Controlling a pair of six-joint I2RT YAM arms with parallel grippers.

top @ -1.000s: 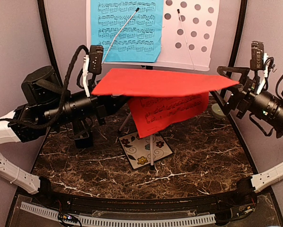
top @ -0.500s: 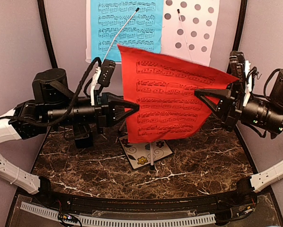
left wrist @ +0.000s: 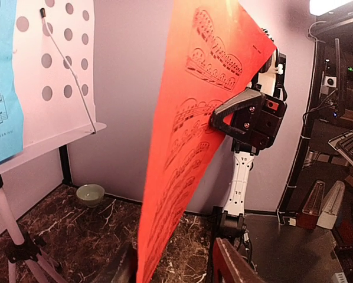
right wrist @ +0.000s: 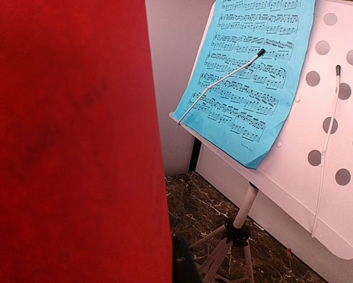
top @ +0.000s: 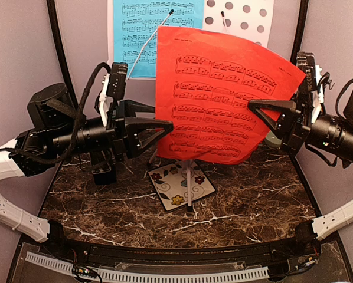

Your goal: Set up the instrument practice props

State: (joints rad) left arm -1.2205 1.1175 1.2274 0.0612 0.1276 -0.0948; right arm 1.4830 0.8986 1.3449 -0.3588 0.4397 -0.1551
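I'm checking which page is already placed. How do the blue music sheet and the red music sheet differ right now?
The blue music sheet lies flat on the white music stand under a wire holder; the red music sheet hangs in the air in front, curved. The right gripper pinches the red sheet's edge; no gripper touches the blue one. Both carry printed staves.

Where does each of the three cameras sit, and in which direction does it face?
Top external: above and behind the bases, faces the red music sheet; both arms show.
Left wrist: on the left arm, faces the right gripper pinching that sheet; left fingers at bottom.
Right wrist: on the right arm, faces the blue music sheet on the music stand; right finger barely shows.
Shared: all show the red music sheet.
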